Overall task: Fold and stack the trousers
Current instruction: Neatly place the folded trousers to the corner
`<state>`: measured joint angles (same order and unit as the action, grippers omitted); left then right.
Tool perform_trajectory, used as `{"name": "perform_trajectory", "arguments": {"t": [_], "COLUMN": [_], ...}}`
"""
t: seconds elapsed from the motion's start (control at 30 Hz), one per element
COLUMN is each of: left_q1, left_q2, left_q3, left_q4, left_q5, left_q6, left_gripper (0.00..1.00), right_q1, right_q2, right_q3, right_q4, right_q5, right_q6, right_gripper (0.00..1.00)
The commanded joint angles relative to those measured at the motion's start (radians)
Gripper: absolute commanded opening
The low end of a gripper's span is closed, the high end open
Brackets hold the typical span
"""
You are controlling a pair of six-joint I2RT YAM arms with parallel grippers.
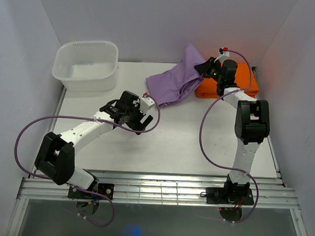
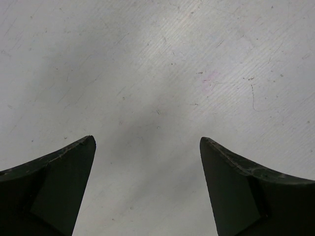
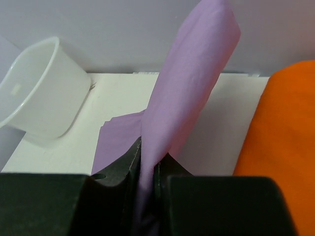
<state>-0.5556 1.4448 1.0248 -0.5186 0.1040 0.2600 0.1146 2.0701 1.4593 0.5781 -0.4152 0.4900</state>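
1. My right pincer (image 1: pixel 205 68): closed on the trousers (image 1: pixel 175 82), with cloth pinched between both fingers. In the wrist view a lilac strip rises from the closed jaws, and its top is cut off by the frame edge.
2. Trousers: lilac, at the back of the table (image 1: pixel 187 145), just right of centre. One end is lifted in my right pincer and the rest is heaped on the tabletop. I cannot tell legs from waistband in the folds.
3. My left pincer (image 1: pixel 139 116): spread wide over bare table near the middle, with nothing between the fingers. The wrist view shows only the two dark tips, and they do not touch the surface.
4. Orange cloth (image 1: pixel 244 80): folded, in the far right corner just beside the trousers. My right arm and the raised lilac cloth partly hide it.
5. White tub (image 1: pixel 87 44): in the far left corner, well apart from the trousers. The right wrist view cuts off its left side.
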Motion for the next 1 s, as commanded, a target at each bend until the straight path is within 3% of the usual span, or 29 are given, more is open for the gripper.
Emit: {"name": "perform_trajectory", "arguments": {"t": [0.0,0.3,0.97], "left_q1": [0.009,0.013,0.013], "left_q2": [-0.072,-0.078,-0.046], "left_q3": [-0.017,-0.026,-0.006], "left_q4": [-0.02,-0.029,-0.041], "left_q5": [-0.01,-0.021,-0.021], "left_q6": [0.018,0.025,0.025], "left_gripper": [0.98,0.98,0.98], "right_q1": [-0.053,-0.171,-0.395], "right_q2": [0.004,0.022,0.051], "right_q3": [0.117,0.21,0.211], "right_q4": [0.114,0.123,0.203], "right_q5": [0.003,-0.039,-0.097], "right_q6": [-0.013,-0.059,0.074], "right_gripper": [0.08,0.08,0.08]}}
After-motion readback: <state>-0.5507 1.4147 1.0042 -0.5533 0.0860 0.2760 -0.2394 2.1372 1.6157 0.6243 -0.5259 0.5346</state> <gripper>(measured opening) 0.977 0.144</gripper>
